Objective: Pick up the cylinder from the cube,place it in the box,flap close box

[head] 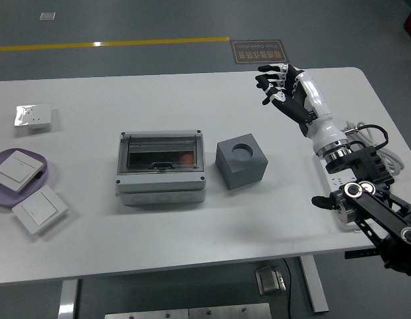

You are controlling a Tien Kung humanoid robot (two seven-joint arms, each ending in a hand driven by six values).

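Bench [192, 226]: white, seen from above, its near edge toward the bottom of the view.

Box [161, 167]: grey enclosure with a clear hinged flap, lid down, left of centre on the bench. A small orange-red shape shows through the flap at its right side; whether this is the cylinder cannot be told.

Cube [242, 163]: dark grey, just right of the box and apart from it, with a round recess in its top face. Nothing stands in the recess.

Right robot hand [279, 85]: raised over the far right part of the bench, well apart from the cube, fingers spread and loosely bent, grasping nothing. Its black-and-white forearm runs down to the lower right corner.

White power strip [332, 178]: under the right arm near the bench's right edge.

Purple tray [39, 161]: at the left edge, carrying a white wall switch [15, 169].

Second white switch [39, 209]: on the bench just in front of the tray.

Small white wall socket: far left.
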